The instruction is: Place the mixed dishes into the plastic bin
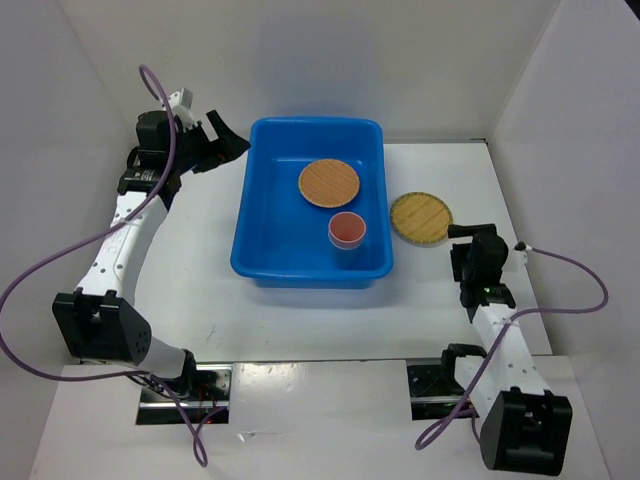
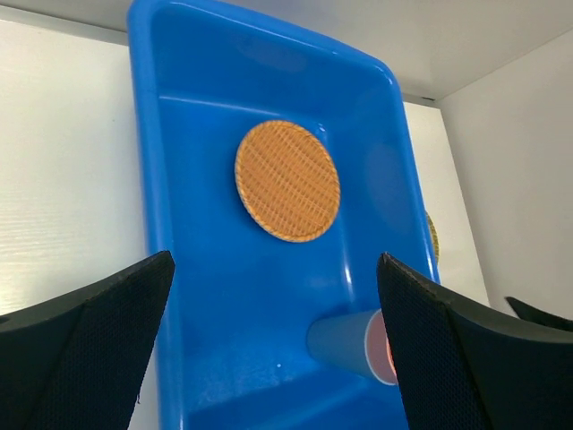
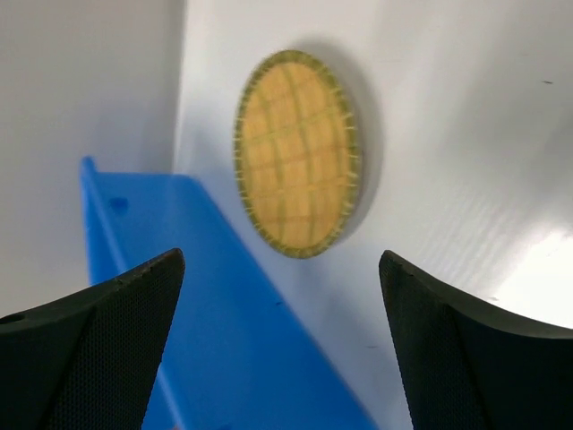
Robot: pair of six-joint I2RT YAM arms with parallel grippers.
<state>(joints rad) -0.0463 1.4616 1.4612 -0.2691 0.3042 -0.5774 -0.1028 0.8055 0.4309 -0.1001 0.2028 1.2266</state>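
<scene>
Now our right gripper gapes empty near the woven plate. We should pinch its outer rim, clear of the bin.

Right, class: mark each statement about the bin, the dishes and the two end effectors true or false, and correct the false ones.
1. A tan woven plate lies inside the blue bin. True.
2. The cup sits on the table outside the bin. False: it is inside the bin, near the tan plate.
3. A second woven plate lies on the table, right of the bin in the top view. True.
4. The right end effector grips that second plate. False: its jaws are open and empty, and the plate lies ahead of them.
5. The left end effector is open. True.
</scene>
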